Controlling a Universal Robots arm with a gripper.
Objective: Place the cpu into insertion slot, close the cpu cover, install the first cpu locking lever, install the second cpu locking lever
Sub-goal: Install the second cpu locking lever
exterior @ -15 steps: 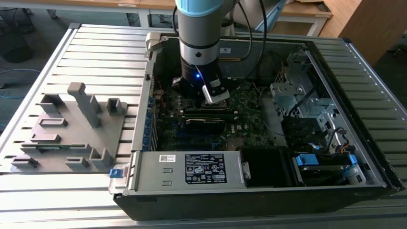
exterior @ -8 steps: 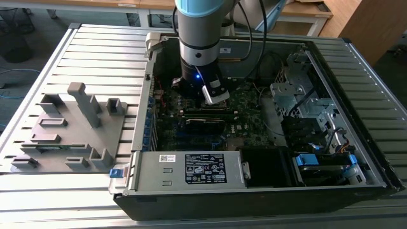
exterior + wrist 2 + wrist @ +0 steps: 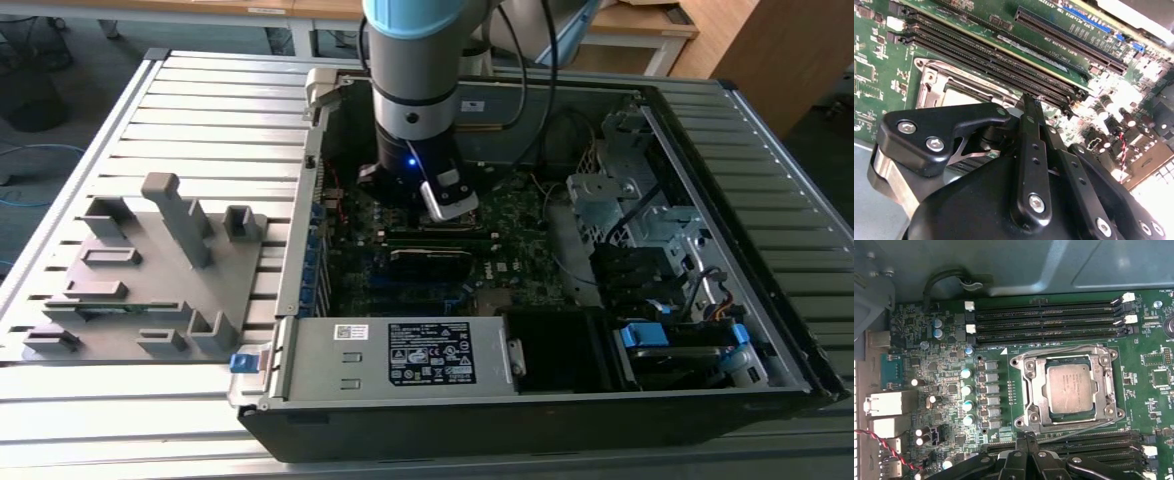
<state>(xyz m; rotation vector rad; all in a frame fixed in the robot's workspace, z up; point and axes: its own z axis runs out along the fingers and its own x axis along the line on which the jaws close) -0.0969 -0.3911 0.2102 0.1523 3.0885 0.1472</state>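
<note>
Ribbed metal surface [image 3: 134, 110] carrying open computer case [image 3: 534, 400], grey fixture [image 3: 147, 270] beside it, wooden desks [image 3: 641, 25] behind, hand [image 3: 1026, 440] closed and empty near seated cpu [image 3: 1070, 388]

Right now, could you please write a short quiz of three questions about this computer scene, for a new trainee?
1. True or false: the cpu already lies in the insertion slot.
2. Does the cpu cover lie flat around the chip or stand raised?
3. In the exterior view, the arm reaches into: A) the grey fixture, B) the open computer case, C) the slatted table.

Key: 1 true; 2 flat around the chip; 3 B.
</note>
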